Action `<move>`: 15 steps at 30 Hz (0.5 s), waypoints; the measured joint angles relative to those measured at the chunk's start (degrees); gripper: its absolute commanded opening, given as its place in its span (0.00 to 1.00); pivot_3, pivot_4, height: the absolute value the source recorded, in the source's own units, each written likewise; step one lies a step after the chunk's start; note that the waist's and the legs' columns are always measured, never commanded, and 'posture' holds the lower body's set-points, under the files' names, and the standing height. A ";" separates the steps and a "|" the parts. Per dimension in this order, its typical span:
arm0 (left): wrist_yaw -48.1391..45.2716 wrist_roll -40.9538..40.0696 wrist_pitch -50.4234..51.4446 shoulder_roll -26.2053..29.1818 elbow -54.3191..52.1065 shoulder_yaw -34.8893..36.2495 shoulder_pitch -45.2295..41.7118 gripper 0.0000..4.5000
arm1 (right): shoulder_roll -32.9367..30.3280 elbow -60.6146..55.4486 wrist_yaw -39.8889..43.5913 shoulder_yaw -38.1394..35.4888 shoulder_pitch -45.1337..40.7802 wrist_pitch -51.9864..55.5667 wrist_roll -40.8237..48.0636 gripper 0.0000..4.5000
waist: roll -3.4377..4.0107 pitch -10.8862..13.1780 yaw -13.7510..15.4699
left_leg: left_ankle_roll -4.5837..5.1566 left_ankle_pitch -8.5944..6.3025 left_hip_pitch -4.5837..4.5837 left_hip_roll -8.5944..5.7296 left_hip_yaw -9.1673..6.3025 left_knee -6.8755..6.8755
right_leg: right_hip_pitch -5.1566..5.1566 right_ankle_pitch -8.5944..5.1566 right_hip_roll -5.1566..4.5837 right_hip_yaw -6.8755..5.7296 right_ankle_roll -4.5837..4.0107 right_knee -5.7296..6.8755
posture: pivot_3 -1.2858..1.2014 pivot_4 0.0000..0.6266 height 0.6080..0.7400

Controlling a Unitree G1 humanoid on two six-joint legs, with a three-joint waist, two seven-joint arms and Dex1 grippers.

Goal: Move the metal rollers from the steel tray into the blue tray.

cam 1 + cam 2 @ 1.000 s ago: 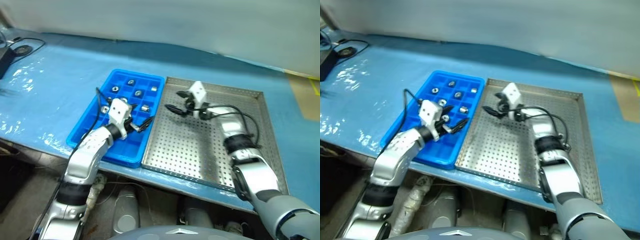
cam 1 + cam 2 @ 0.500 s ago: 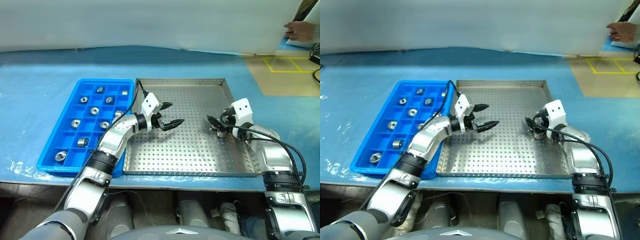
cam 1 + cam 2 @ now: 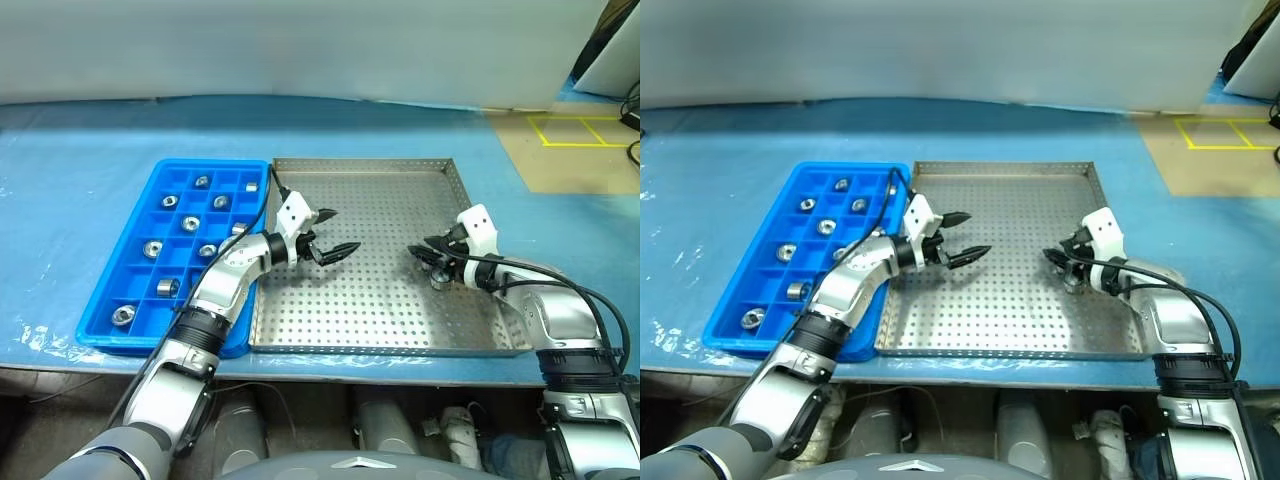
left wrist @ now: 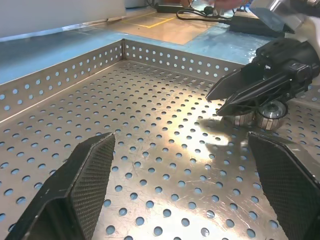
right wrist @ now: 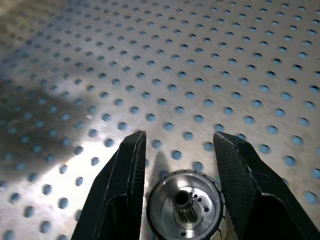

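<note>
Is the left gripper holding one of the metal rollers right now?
No, the left gripper hangs open and empty over the steel tray.

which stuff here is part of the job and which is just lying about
Job: rollers, steel tray, blue tray, left gripper, right gripper around a roller.
Lying about: blue table cover, yellow floor tape.
</note>
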 measured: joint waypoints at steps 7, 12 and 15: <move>0.51 0.03 0.08 -0.08 -0.62 0.00 0.18 0.99 | -0.32 -2.36 0.14 -3.00 -1.76 0.06 4.57 0.67 | 0.00 0.00 0.17 | -0.01 0.00 0.03 -0.03 0.05 0.00 | 0.02 0.00 -0.06 0.02 0.00 0.00 | 0.34 0.24 1.00; 0.83 0.15 0.07 -0.91 -0.62 -0.06 0.17 0.99 | -1.40 -2.66 -0.10 -2.43 -1.32 -0.06 4.70 0.81 | 0.00 0.00 0.26 | -0.01 0.00 0.03 -0.04 0.07 -0.09 | 0.01 0.00 -0.06 0.01 0.00 -0.06 | 0.34 0.24 1.00; 0.81 0.24 0.06 -1.03 -0.61 -0.16 0.17 0.99 | -4.87 -3.64 1.46 -1.70 0.88 0.08 4.53 0.81 | 0.00 0.00 0.57 | -0.01 0.00 0.03 -0.05 0.09 -0.14 | 0.01 0.00 -0.08 0.01 0.00 -0.12 | 0.34 0.24 1.00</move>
